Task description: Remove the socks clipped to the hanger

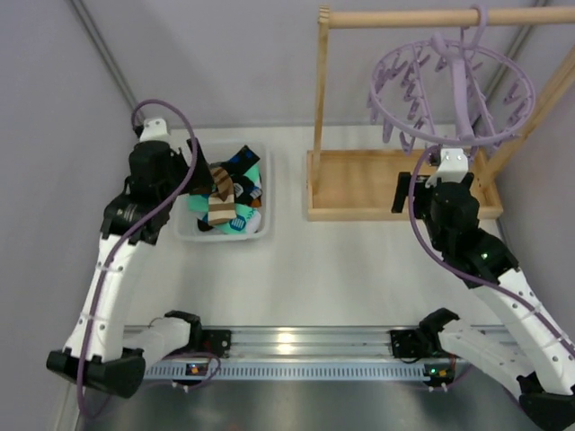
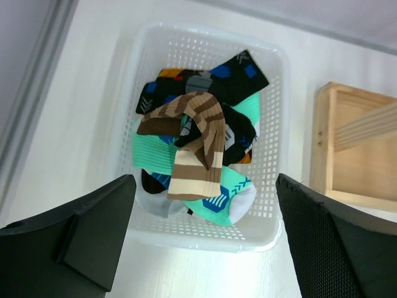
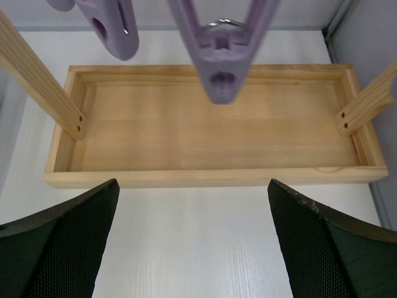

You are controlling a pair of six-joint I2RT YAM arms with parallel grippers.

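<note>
Socks heaped in far-left basket; hanger looks bare. Left claw, right claw wide open, empty. Risk: right snagging clips.

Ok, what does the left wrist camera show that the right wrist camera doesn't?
Only the left wrist view: the white basket with the socks piled in it, a brown striped sock on top. Only the right wrist view: two bare lavender hanger clips hanging close overhead, and the slanted wooden posts. Both: the wooden tray, whole in the right view but only a corner in the left; the white table; and each arm's own tool, the left tool and the right tool, both spread open.
</note>
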